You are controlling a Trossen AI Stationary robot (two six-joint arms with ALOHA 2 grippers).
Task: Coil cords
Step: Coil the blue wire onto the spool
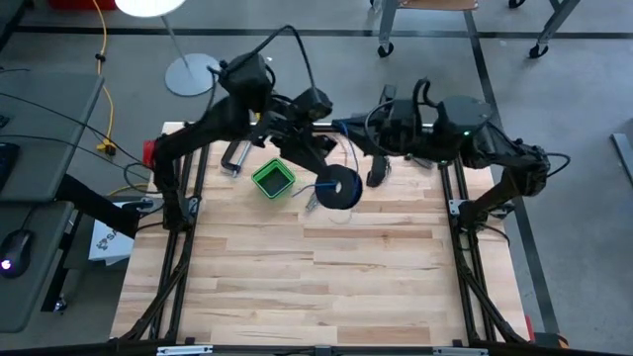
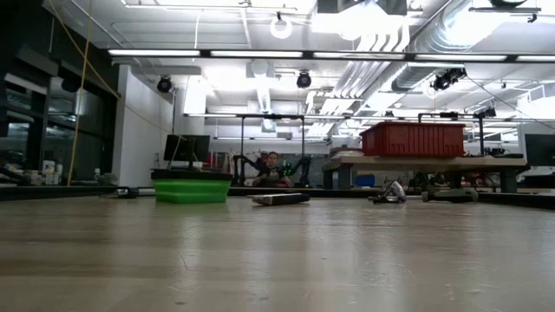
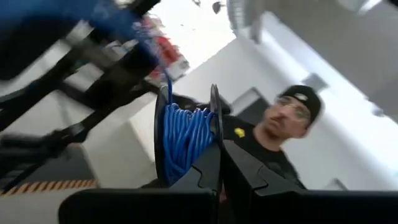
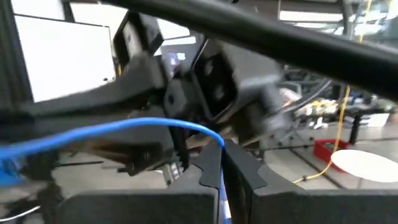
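Left hand (image 3: 219, 167): your fingers clamp the spool's (image 1: 339, 188) rim, raised over the desk's (image 1: 316, 287) 12 o'clock edge.
Right hand (image 4: 222, 163): pinches the wire (image 4: 124, 129), at the spool's 12 o'clock.

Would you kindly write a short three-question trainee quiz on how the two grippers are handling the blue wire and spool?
1. True or false: the left gripper is shut on the rim of the round dark spool.
2. What does the right gripper pinch? A) the green square box B) the thin blue wire C) nothing
3. Is the spool lying on the wooden table or held up?

Key: 1 true. 2 B. 3 held up; the wrist view shows the room behind it, and the low view shows no spool on the table.
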